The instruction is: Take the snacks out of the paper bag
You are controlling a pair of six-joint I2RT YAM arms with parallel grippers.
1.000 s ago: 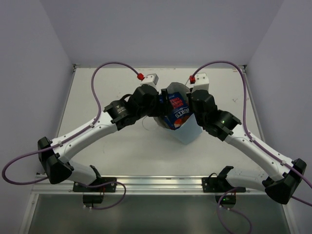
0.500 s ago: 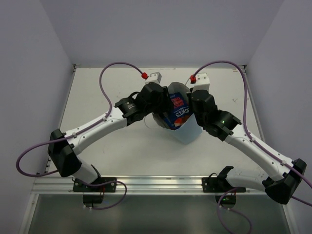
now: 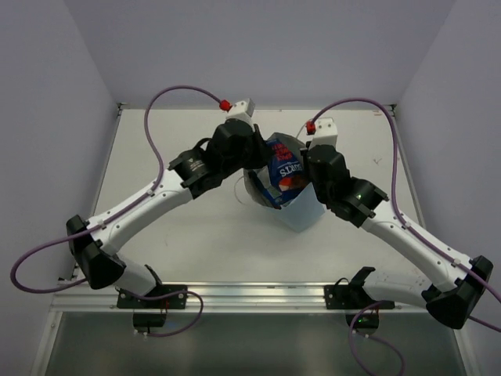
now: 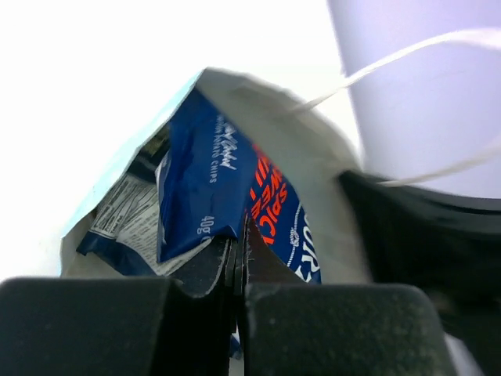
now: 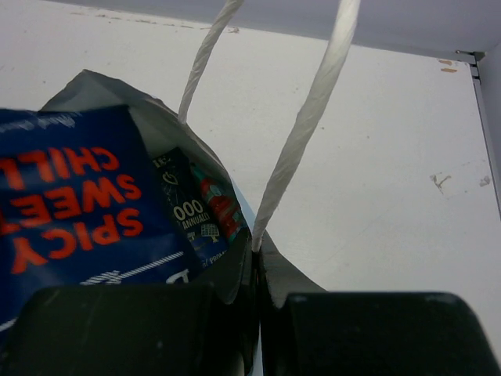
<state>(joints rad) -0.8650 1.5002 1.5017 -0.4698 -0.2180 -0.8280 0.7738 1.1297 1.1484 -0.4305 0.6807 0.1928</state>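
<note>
Count for you: two grippers, one paper bag (image 3: 301,213), and one dark blue packet (image 3: 283,168) in plain sight.

- **Bag:** Its light blue body lies nearest you at the centre of the table (image 3: 156,157), mouth toward 12 o'clock.
- **Left gripper** (image 4: 239,249): At the mouth's 9 o'clock, pinched tight on the dark blue packet's edge. The packet sits in the mouth, still partly inside.
- **Right gripper** (image 5: 257,270): At 3 o'clock, clamped on the bag's rim at the foot of a cord handle (image 5: 309,110), two strands showing.
- **Deeper inside:** A dark print with teal and red (image 5: 196,205), possibly a second packet; the view is too tight to say.
</note>
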